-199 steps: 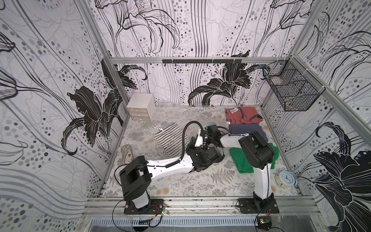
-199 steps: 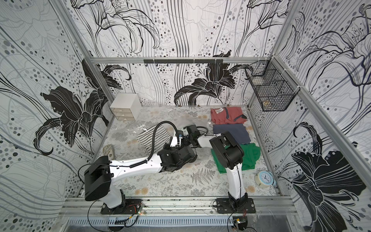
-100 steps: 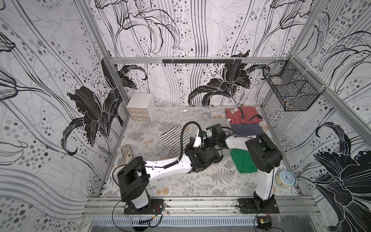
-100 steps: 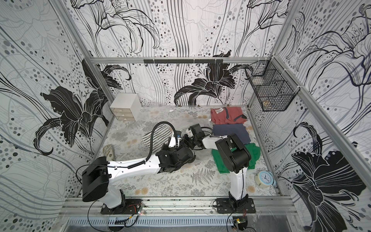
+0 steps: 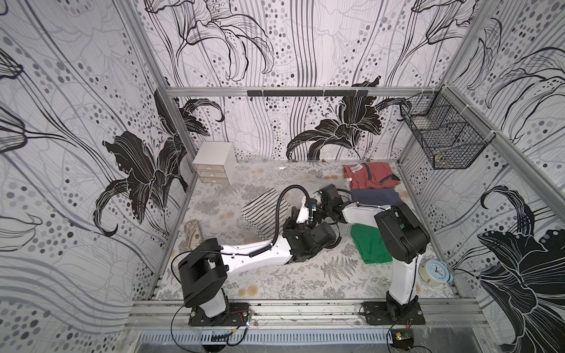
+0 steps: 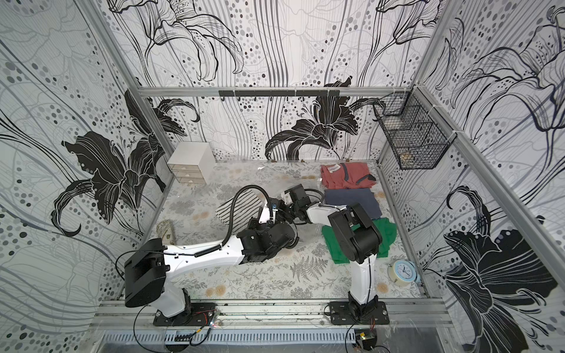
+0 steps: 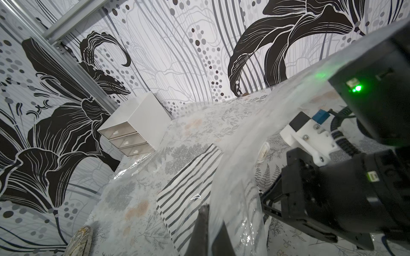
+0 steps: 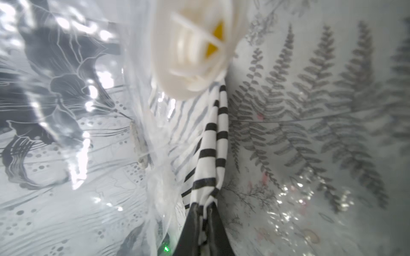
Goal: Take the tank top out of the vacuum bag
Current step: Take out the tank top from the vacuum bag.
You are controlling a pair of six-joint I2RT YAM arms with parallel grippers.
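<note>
at the far left of the worktop (image 5: 293, 284) stands a small white drawer unit (image 5: 214, 163), well apart from the work. right of it, about mid-worktop, lies the tank top (image 5: 264, 214), white with black stripes. it is inside the vacuum bag (image 7: 235, 159), whose clear film spreads over it and on toward the far side. the left gripper (image 7: 209, 221) comes in just right of the striped cloth. its jaws are closed on a raised band of the bag's film, with no cloth between them. the right gripper (image 8: 205, 213) meets it from the right, jaws pinched tight on a fold of the striped fabric, which is drawn into a narrow ridge. the bag's round white valve (image 8: 195, 44) shows close ahead of it.

the top looks light, soft and limp. it will likely bunch and trail rather than slide out flat, so a hold on a doubled edge, as here, seems sound. the film looks thin, slick and crinkly. it may slip from a pinch or ride along with the cloth, so it wants holding close to the opening.

the top lies skewed to the worktop's edges, and its gathered ridge points toward the right gripper. i cannot tell its full long axis, since the arms hide its right part. further right, along the worktop's right edge, lie a red garment (image 5: 370, 178), a navy garment (image 5: 374, 197) and a green garment (image 5: 370, 247).
</note>
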